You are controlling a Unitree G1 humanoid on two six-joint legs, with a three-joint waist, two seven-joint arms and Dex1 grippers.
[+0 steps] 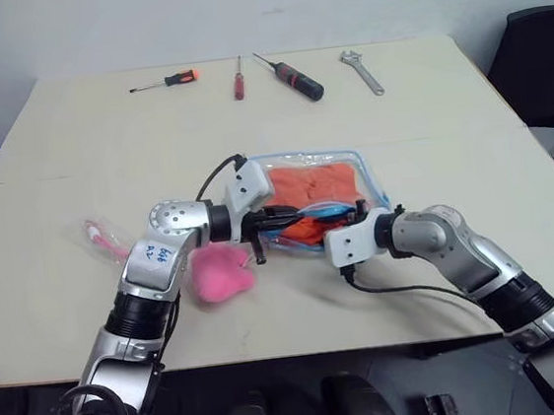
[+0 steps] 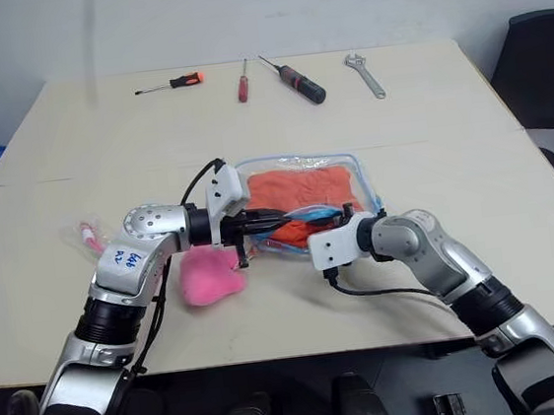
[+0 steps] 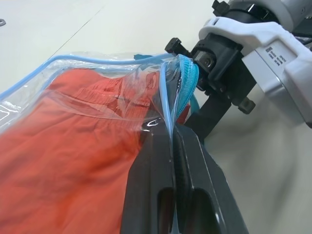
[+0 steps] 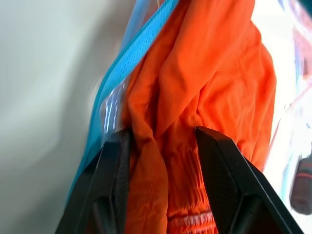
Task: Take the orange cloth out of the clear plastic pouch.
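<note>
The clear plastic pouch (image 1: pixel 374 179) with light blue trim lies at the table's middle, and the orange cloth (image 1: pixel 316 180) is inside it. My left gripper (image 1: pixel 292 222) reaches in from the left. In the left wrist view it (image 3: pixel 171 132) is shut on the pouch's blue-trimmed edge (image 3: pixel 168 105), pinching the plastic between its fingers. My right gripper (image 1: pixel 325 226) comes in from the right at the pouch's near opening. In the right wrist view its fingers (image 4: pixel 117 161) stand on either side of a bunched fold of the orange cloth (image 4: pixel 214 73), still open, beside the blue zipper (image 4: pixel 141 48).
A pink plush lump (image 1: pixel 221 271) lies just left of the pouch, under my left forearm. A small pink item in a wrapper (image 1: pixel 102 236) sits further left. Three screwdrivers (image 1: pixel 167 81) (image 1: pixel 238 80) (image 1: pixel 293 75) and a wrench (image 1: pixel 362 70) line the far edge. A black chair (image 1: pixel 538 51) stands at the right.
</note>
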